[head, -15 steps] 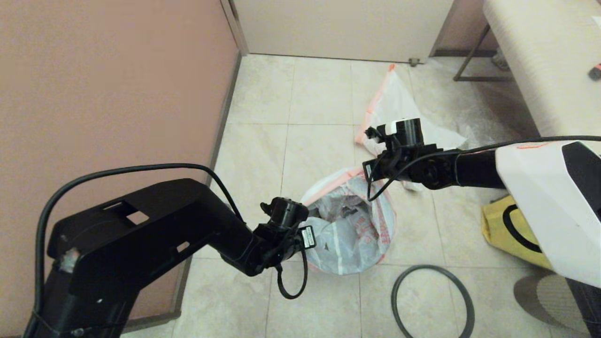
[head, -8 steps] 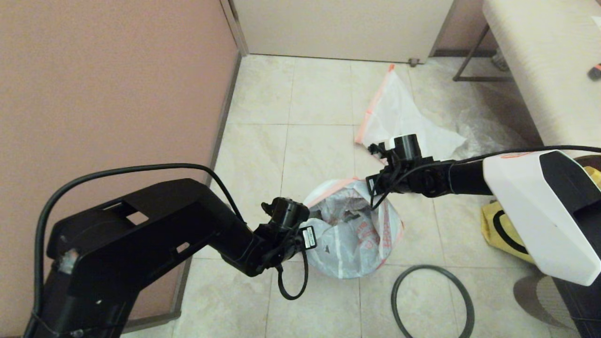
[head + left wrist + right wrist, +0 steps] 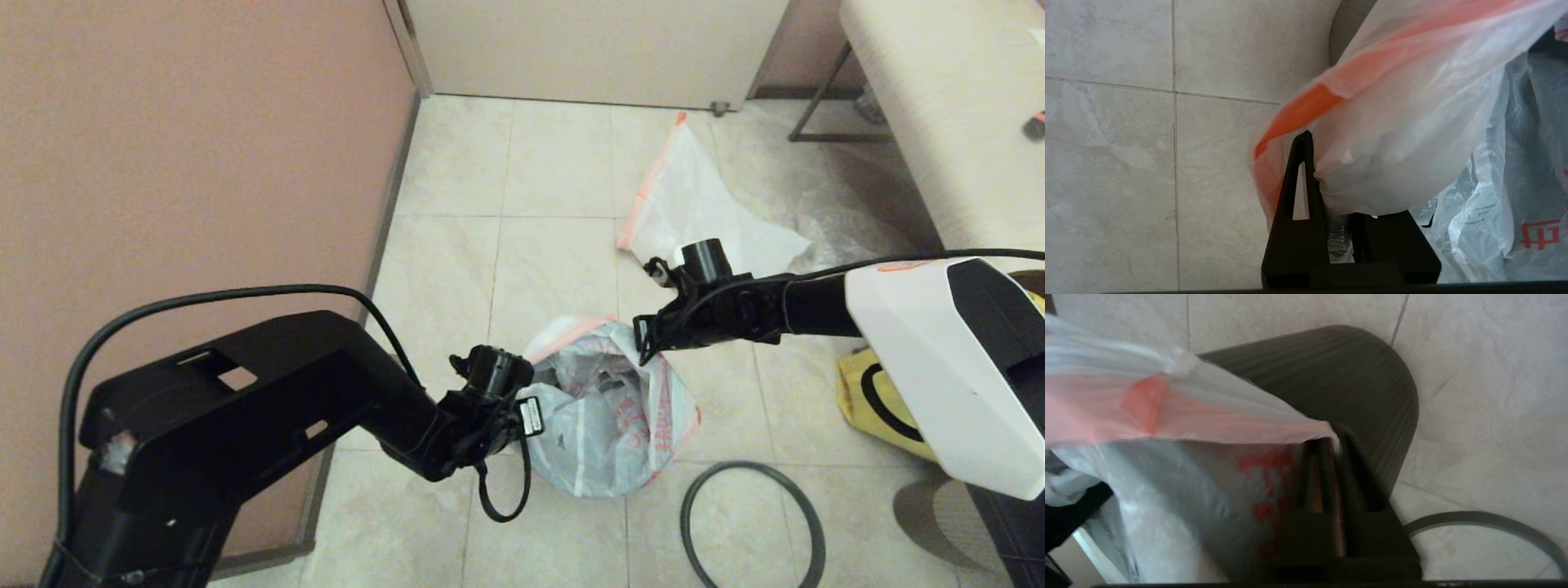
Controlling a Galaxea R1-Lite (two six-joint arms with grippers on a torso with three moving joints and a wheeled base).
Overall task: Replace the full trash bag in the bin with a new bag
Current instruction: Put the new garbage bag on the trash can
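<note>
The full trash bag [image 3: 608, 416], white with an orange-red hem and red print, stands open-mouthed in the middle of the floor. It covers the bin in the head view. The bin [image 3: 1355, 388] shows as a dark ribbed wall behind the bag in the right wrist view. My left gripper [image 3: 532, 390] [image 3: 1331, 196] is shut on the hem at the bag's left side. My right gripper [image 3: 645, 341] [image 3: 1333, 445] is shut on the hem at the far right side. The new bag [image 3: 694, 204] lies flat on the tiles farther back. The dark grey ring [image 3: 751, 523] lies on the floor near right.
A yellow cloth tote [image 3: 882, 400] sits on the floor at the right, under my right arm. Clear wrinkly plastic [image 3: 849, 220] lies beside the new bag. A bench [image 3: 939, 106] fills the far right, and a wall [image 3: 204, 147] runs along the left.
My right gripper has come nearer and lower with the hem in it, uncovering the new bag behind. The full bag's mouth has shifted and its body reaches slightly nearer. The left gripper has barely moved.
</note>
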